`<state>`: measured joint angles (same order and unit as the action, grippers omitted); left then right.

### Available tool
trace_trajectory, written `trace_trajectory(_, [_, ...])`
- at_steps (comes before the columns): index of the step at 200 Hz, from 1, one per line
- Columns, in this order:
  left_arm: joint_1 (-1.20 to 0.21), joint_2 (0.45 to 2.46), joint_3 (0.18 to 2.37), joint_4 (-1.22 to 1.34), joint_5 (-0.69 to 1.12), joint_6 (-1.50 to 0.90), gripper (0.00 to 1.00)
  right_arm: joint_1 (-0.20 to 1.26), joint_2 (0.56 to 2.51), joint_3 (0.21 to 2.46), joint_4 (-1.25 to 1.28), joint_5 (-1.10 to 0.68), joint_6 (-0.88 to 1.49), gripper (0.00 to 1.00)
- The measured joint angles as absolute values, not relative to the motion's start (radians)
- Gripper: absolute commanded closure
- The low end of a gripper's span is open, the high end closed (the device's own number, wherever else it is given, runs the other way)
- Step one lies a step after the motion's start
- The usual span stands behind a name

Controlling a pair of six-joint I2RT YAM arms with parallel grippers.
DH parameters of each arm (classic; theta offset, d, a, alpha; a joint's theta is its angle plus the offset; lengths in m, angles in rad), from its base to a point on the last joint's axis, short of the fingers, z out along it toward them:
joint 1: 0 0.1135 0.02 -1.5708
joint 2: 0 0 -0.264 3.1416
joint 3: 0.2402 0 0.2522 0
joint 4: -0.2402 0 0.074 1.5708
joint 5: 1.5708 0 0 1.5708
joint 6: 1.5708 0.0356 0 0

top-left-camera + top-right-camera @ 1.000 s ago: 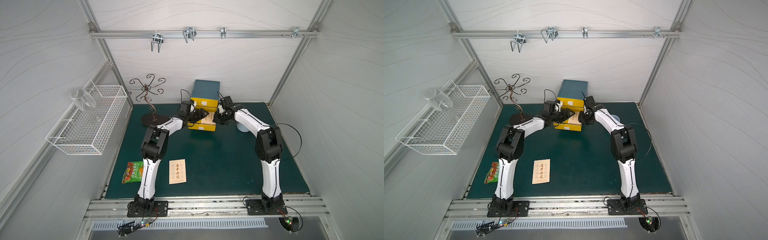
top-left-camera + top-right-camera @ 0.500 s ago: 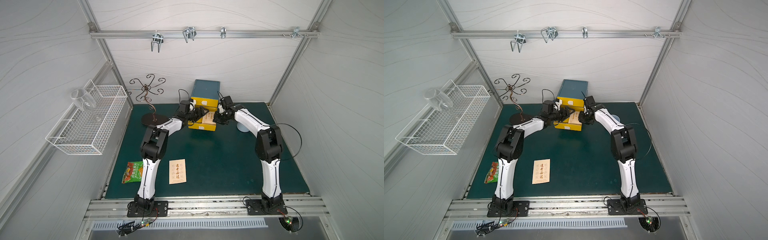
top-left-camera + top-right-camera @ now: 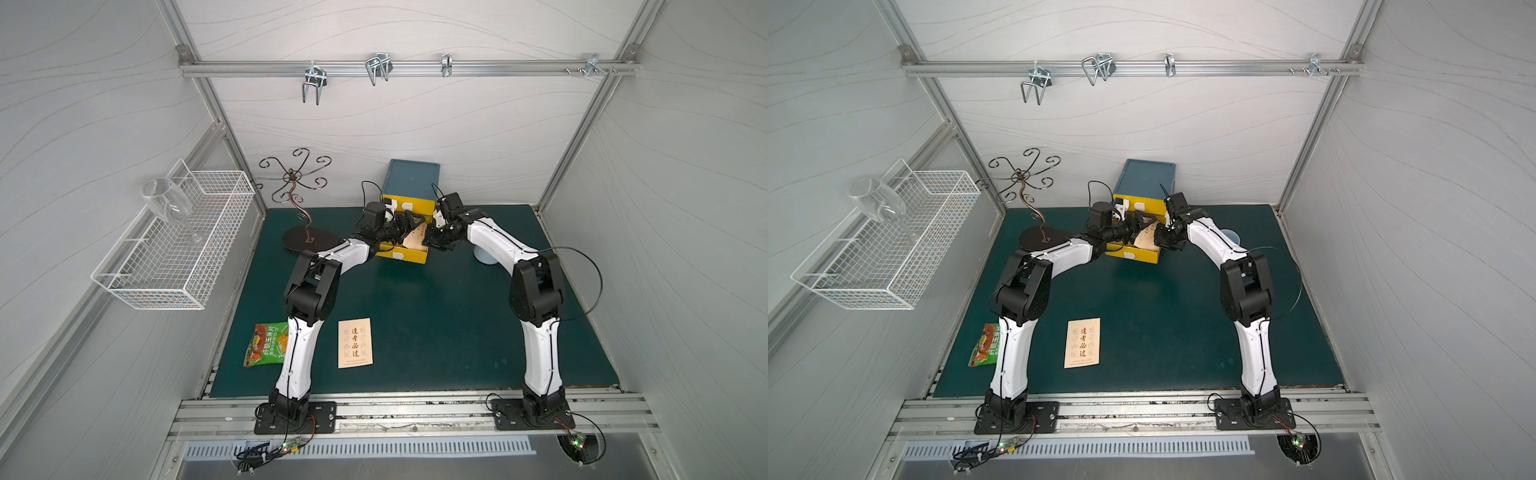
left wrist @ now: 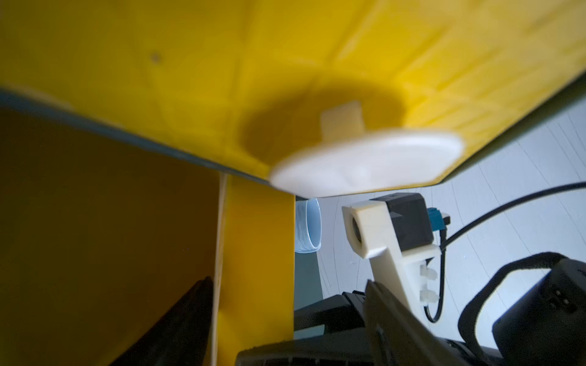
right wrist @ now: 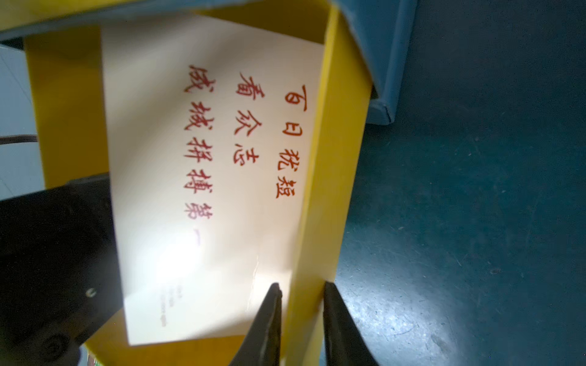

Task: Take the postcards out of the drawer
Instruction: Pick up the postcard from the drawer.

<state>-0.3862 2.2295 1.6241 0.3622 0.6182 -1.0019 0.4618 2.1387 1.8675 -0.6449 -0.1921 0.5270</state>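
Observation:
In both top views the yellow drawer [image 3: 405, 254] [image 3: 1133, 254] stands pulled out of the blue cabinet [image 3: 412, 176]. One cream postcard [image 5: 206, 158] with red characters leans tilted inside it [image 3: 415, 240]. Its thin edge [image 4: 218, 247] shows in the left wrist view. Another postcard [image 3: 354, 343] [image 3: 1082, 343] lies flat on the green mat near the front. My left gripper [image 3: 409, 222] [image 4: 288, 280] is open and reaches into the drawer, one finger [image 4: 190, 317] beside the card's edge. My right gripper [image 3: 432, 243] [image 5: 301, 304] is shut on the drawer's side wall [image 5: 333, 158].
A green-and-orange snack packet [image 3: 266, 345] lies by the left arm's base. A curly metal stand [image 3: 305, 239] sits back left and a pale blue cup [image 3: 484, 255] behind the right arm. A wire basket [image 3: 178, 241] holding a glass hangs on the left wall.
The left wrist has shifted a little at the drawer. The right gripper has kept its place on the drawer wall.

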Motion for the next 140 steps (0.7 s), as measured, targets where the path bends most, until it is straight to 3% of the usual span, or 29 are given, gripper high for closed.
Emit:
trace_trajectory(52, [-0.384, 2.230, 1.624, 0.281, 0.577, -0.986, 0.41, 0.463, 2.139, 1.868, -0.645, -0.196, 0.528, 0.74])
trace_trajectory(140, [-0.373, 2.229, 1.625, 0.141, 0.513, -0.932, 0.79, 0.467, 2.139, 1.868, -0.644, -0.210, 0.527, 0.68])
